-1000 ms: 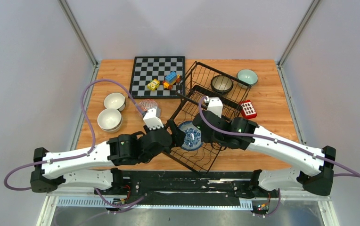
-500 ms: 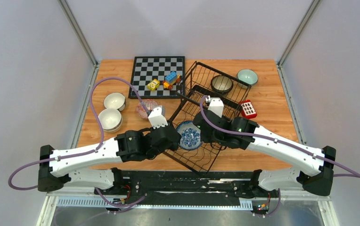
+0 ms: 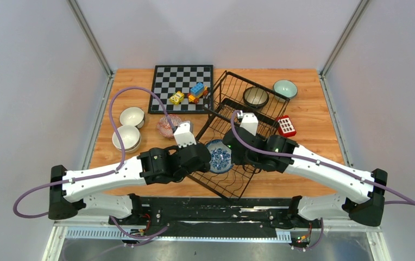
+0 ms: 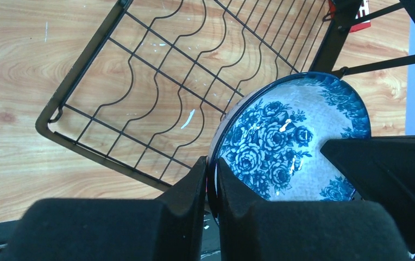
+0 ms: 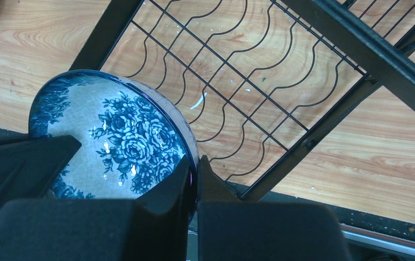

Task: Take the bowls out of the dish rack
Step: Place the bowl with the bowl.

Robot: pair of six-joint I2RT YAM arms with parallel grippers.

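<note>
A blue-and-white flower-patterned bowl (image 3: pixel 219 156) hangs tilted over the near part of the black wire dish rack (image 3: pixel 241 81). My left gripper (image 3: pixel 205 156) is shut on its left rim. In the left wrist view the fingertips (image 4: pixel 212 168) pinch the edge of the bowl (image 4: pixel 281 136). My right gripper (image 3: pixel 231 154) is shut on the opposite rim, one finger inside the bowl (image 5: pixel 113 136) and one outside (image 5: pixel 193 169). A dark speckled bowl (image 3: pixel 256 97) sits in the rack's far end.
A mint bowl (image 3: pixel 285 88) stands just beyond the rack's far right corner. Two pale bowls (image 3: pixel 132 117) (image 3: pixel 126 137) and a red-patterned bowl (image 3: pixel 168 124) sit on the table at left. Behind are a chessboard (image 3: pixel 182 81) with toy blocks (image 3: pixel 190 93), and a red block (image 3: pixel 285 126) lies right of the rack.
My left arm has stayed at the patterned bowl and its jaws have closed on the rim. The right gripper has kept its hold, and the bowl has barely moved.
</note>
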